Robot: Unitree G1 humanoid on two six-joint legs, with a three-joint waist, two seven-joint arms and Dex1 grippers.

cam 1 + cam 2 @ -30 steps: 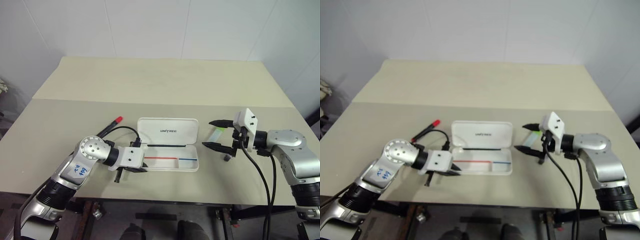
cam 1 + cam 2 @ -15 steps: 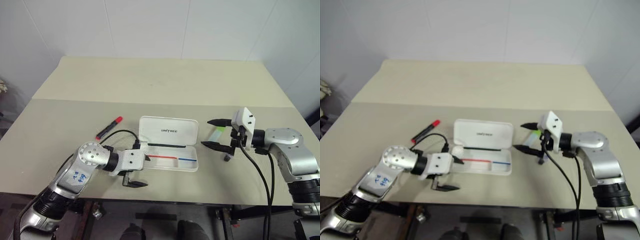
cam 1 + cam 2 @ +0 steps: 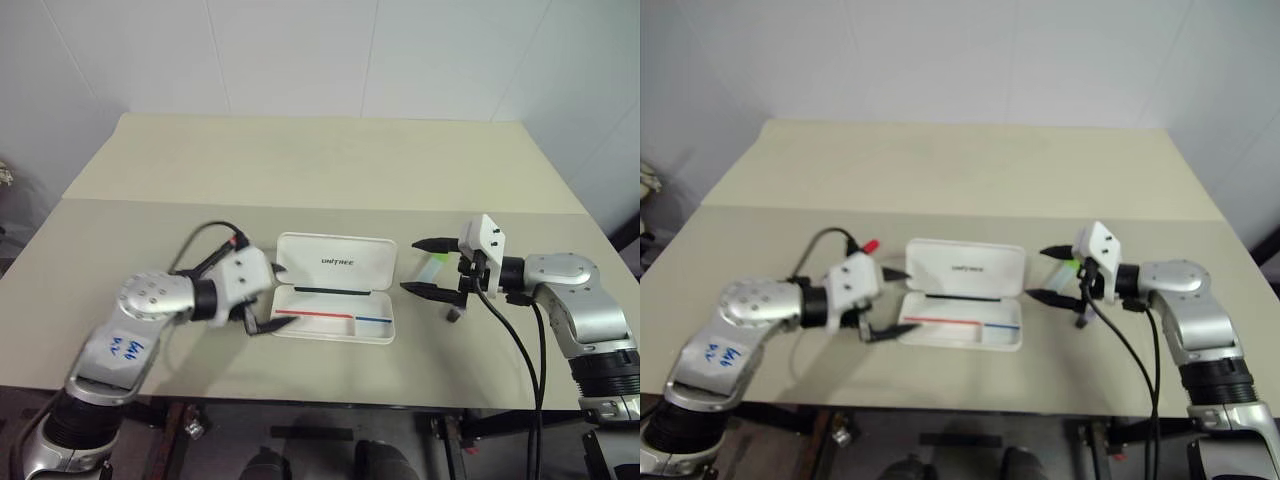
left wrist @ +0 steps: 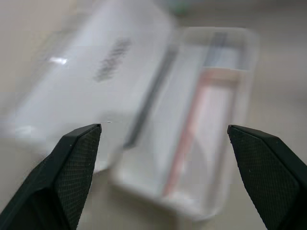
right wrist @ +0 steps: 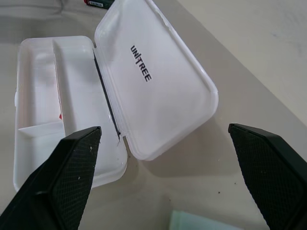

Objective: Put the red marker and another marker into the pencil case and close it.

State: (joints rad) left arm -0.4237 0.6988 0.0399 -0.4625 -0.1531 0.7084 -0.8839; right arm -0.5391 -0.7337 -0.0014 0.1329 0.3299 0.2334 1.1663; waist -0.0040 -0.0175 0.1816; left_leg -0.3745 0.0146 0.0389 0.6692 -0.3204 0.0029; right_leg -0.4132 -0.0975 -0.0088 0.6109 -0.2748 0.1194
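Observation:
The pencil case lies open on the table, its lid flat behind the tray with the red and blue stripe. My left gripper hovers open at the case's left end, pointing at it, with nothing between its fingers. Behind that hand, the red marker shows its red cap and part of the barrel. The light-green marker lies right of the case. My right gripper is open above it and points toward the case. In the right wrist view the case is open and empty.
The beige table stretches far behind the case, with a seam running across it. Its front edge is close to the case's tray. A black cable hangs from the right wrist.
My left gripper opened wide, rose from the table's front edge and turned toward the case's left end, now covering part of the red marker. The right gripper kept still.

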